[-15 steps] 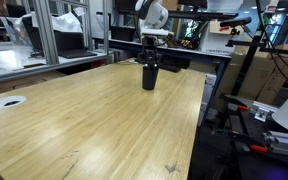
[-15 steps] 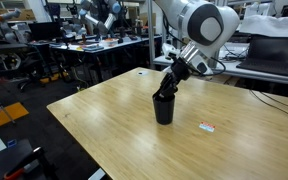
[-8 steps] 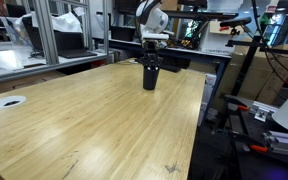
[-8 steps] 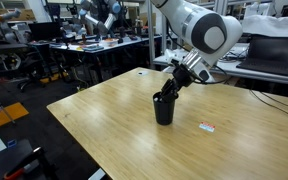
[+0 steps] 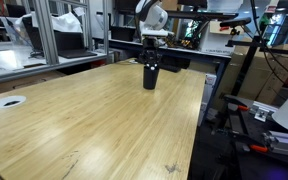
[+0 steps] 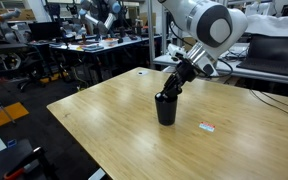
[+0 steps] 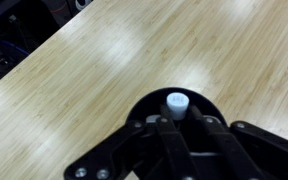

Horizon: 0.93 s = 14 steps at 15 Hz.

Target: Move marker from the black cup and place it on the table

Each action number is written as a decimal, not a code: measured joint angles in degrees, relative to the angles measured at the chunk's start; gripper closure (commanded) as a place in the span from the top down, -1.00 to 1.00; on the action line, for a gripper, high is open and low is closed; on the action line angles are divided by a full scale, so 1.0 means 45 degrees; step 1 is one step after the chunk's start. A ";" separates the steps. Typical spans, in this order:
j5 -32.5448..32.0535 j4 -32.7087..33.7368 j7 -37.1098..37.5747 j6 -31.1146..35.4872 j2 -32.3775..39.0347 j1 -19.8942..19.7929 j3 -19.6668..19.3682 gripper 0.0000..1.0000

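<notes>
The black cup [image 5: 150, 77] stands upright on the far part of the bamboo table [image 5: 94, 125], seen in both exterior views [image 6: 166, 110]. In the wrist view its dark rim [image 7: 134, 115] lies just below the camera. The marker [image 7: 177, 102] stands in the cup with its light end up. My gripper [image 7: 177, 122] reaches down into the cup's mouth, and its two fingers sit close against the marker's sides, shut on it. The gripper also shows at the cup's top in both exterior views [image 5: 151, 62] [image 6: 173, 88]. The marker's dark body is hidden.
A flat white disc with a hole [image 5: 8, 101] lies near one table edge. A small red and white label [image 6: 207, 126] lies on the table next to the cup. Desks, metal frames and monitors stand beyond the table's far edge.
The gripper stays at the cup's mouth; the wrist has shifted only slightly. The cup has moved slightly.
</notes>
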 measured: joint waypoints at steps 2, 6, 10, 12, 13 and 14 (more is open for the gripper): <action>-0.0002 0.0305 0.0125 -0.0308 -0.0074 -0.0002 -0.0012 -0.90; -0.0010 0.0621 0.0404 -0.0923 -0.0518 -0.0002 -0.0048 -0.90; -0.0013 0.0895 0.0696 -0.1821 -0.1358 -0.0012 -0.0119 -0.90; -0.0022 0.0933 0.0765 -0.2037 -0.1892 0.0036 -0.0117 -0.90; -0.0052 0.0917 0.0768 -0.2042 -0.2163 0.0117 -0.0111 -0.90; -0.0126 0.0854 0.0768 -0.2037 -0.2436 0.0253 -0.0096 -0.90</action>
